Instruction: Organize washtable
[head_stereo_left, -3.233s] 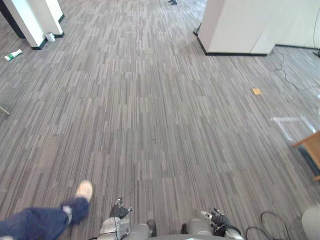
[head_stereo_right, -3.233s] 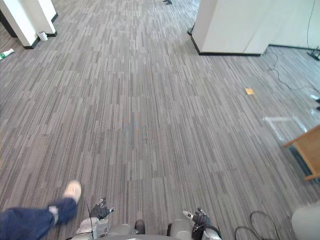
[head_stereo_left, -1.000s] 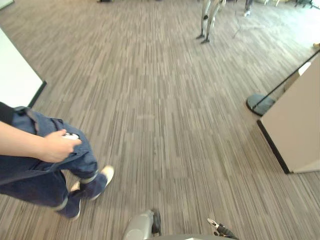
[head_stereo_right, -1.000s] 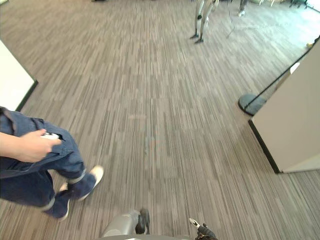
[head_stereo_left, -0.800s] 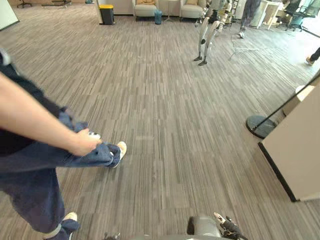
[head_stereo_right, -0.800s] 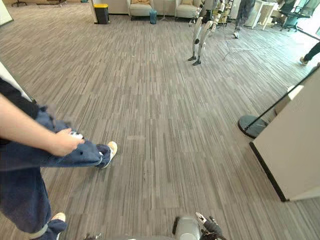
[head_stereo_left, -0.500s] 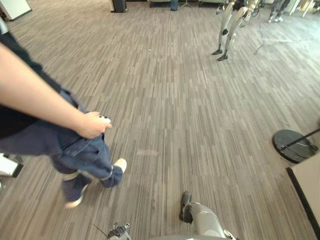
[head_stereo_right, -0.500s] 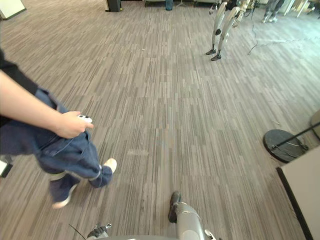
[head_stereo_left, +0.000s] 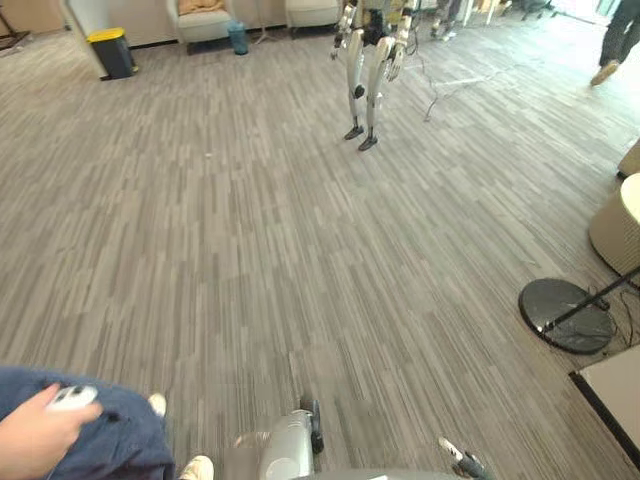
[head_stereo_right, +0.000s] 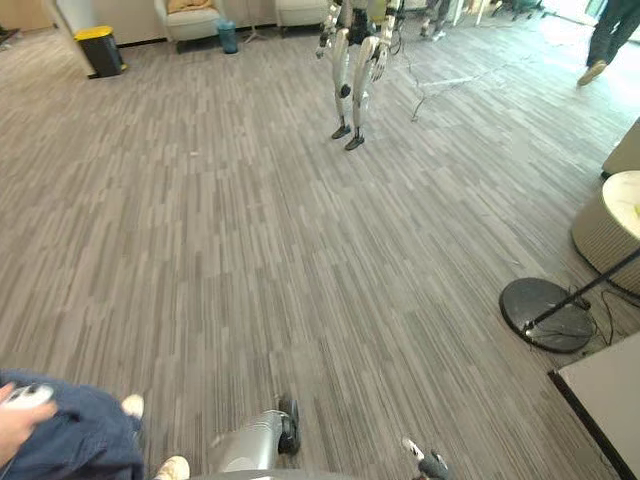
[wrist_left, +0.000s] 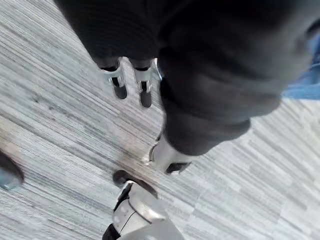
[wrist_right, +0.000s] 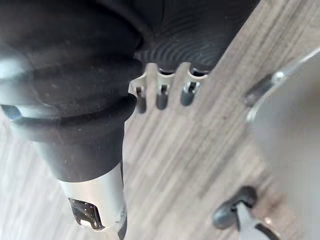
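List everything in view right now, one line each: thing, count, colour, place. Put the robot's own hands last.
carpet floor: one, grey striped, across the scene
other humanoid robot: one, silver-white legs, standing far centre
bin: one, black with yellow lid, far left
armchairs: two, pale, far edge
small bin: one, blue-green, between the armchairs
stand base: one, black, round, with a pole, right
round stool: one, beige, right edge
panel: one, white with black edge, lower right corner
person: one, blue trousers, lower left, holding a small white device
second person: one, dark trousers, far right
left hand: silver, dark tips, relaxed, empty, above the carpet
right hand: same, relaxed, empty
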